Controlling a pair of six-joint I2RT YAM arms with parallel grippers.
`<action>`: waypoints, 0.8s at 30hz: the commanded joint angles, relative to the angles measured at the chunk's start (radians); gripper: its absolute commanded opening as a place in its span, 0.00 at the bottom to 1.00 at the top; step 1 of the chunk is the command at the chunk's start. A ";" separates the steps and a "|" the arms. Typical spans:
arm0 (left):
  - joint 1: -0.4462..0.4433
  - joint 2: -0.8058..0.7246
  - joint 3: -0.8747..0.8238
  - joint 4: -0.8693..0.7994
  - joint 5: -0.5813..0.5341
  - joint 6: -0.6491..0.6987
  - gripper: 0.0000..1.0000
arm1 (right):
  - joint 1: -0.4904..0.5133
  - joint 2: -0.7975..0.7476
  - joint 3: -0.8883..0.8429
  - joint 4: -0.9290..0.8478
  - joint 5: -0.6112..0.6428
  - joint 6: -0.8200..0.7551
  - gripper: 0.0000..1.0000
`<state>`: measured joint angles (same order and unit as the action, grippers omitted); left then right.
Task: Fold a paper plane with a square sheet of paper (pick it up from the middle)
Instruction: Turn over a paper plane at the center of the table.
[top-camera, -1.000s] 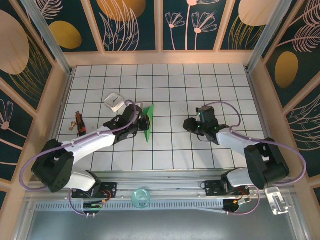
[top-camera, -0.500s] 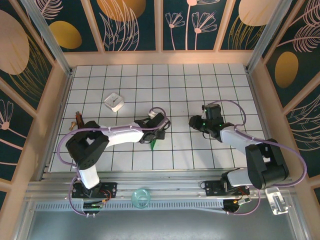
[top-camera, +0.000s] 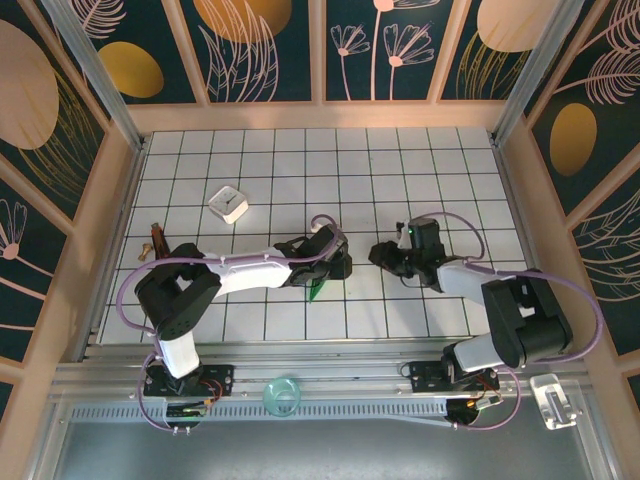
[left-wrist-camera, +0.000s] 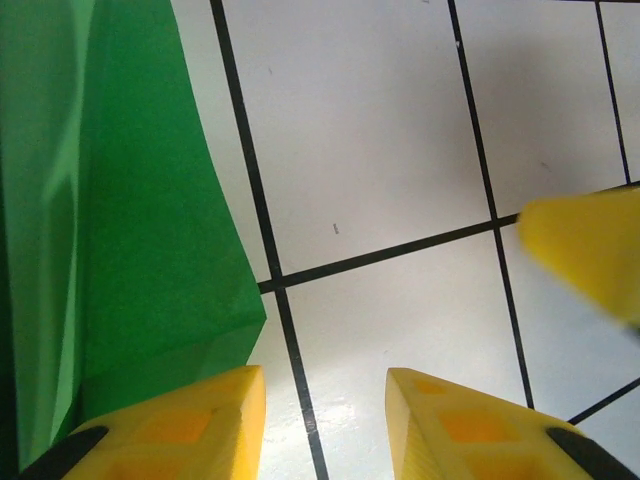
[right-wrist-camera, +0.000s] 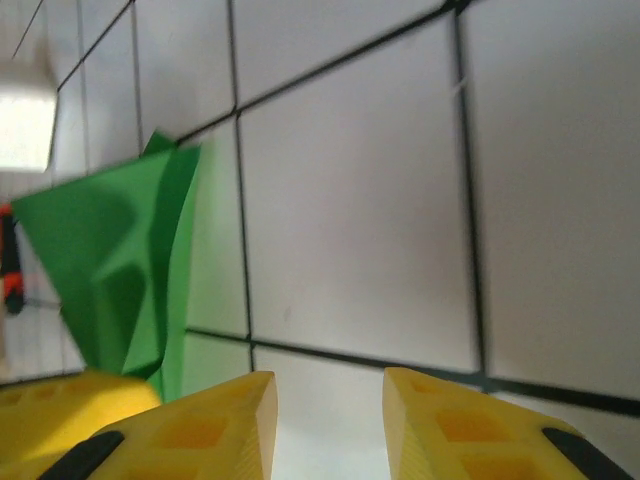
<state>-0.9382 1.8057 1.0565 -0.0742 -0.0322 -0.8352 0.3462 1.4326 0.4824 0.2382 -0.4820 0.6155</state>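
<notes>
Gaping partway, left jaws sit beside paper plane.

Bright, even light from above floods the white tiled counter; the shadows on it are short and soft. The left wrist view shows a pale glare patch on the counter near its jaws (themselves slightly out of focus). The right wrist view is blurred, its grid lines smeared, and the paper plane is darker along its folds.
</notes>
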 joint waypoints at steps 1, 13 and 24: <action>-0.001 -0.017 -0.023 0.027 0.023 -0.010 0.37 | 0.046 0.043 -0.021 0.170 -0.134 0.102 0.34; 0.000 -0.159 -0.130 0.118 0.098 -0.008 0.40 | 0.112 0.218 0.051 0.297 -0.170 0.199 0.34; 0.203 -0.421 -0.343 0.172 0.180 -0.014 0.51 | 0.154 0.330 0.129 0.324 -0.170 0.201 0.33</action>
<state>-0.8093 1.3762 0.7723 0.0666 0.0772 -0.8371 0.4923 1.7279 0.5804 0.5278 -0.6384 0.8116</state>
